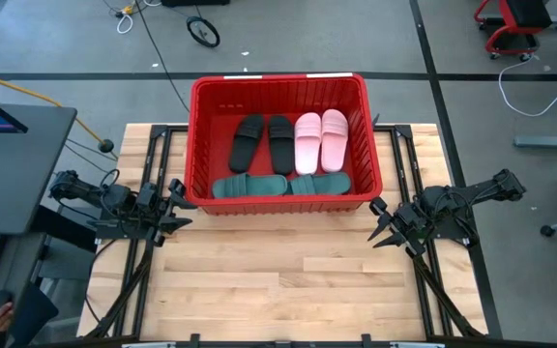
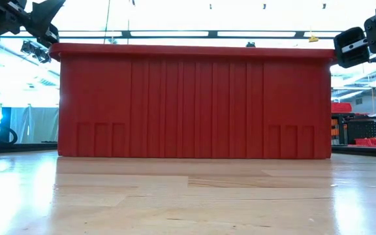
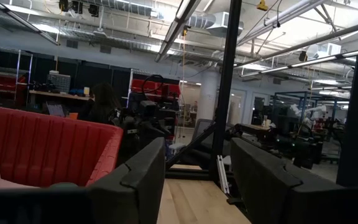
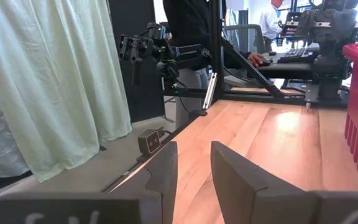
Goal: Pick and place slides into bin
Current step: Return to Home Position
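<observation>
Six slides (image 1: 278, 159) inside red bin (image 1: 278, 79): black pair (image 1: 264, 142), pink pair (image 1: 320, 140), teal pair (image 1: 278, 185) along near wall. Left claw (image 1: 175, 205) and right claw (image 1: 383, 224) spread, empty, flanking bin's near corners above tabletop (image 1: 288, 280). Retract outward, level; avoid clipping rim.

a red bin (image 1: 288, 203) with ribbed walls, toward 12 o'clock on a pale wood table (image 1: 288, 280) with plank grain. inside it: two black slides (image 1: 247, 143) at 11 o'clock, two pale pink slides (image 1: 307, 141) at 1 o'clock, two teal green slides (image 1: 249, 186) at 6 o'clock. black left arm (image 1: 95, 198) at 9 o'clock, black right arm (image 1: 462, 198) at 3 o'clock.
</observation>
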You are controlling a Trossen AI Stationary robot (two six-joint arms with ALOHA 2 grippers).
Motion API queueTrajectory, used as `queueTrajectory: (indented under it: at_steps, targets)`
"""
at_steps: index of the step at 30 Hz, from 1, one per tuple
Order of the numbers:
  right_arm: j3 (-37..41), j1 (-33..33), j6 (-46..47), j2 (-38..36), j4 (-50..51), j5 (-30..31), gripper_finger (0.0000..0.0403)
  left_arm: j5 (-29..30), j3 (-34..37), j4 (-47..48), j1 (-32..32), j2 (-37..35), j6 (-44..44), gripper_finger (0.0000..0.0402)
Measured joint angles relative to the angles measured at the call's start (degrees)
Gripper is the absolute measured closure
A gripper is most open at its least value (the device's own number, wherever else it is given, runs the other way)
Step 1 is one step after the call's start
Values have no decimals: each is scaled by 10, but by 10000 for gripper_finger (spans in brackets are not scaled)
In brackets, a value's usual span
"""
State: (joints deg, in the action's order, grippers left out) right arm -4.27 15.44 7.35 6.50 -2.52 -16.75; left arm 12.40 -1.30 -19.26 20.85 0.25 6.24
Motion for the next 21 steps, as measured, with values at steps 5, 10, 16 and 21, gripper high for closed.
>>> queueTrajectory:
  at_steps: [5,10,16,21]
  targets:
    - [0,0,0,0,0,0,300,0,0,0,0,0,0,213]
    - [0,0,0,0,0,0,300,0,0,0,0,0,0,214]
    - [0,0,0,0,0,0,300,0,0,0,0,0,0,220]
    - [0,0,0,0,0,0,300,0,0,0,0,0,0,218]
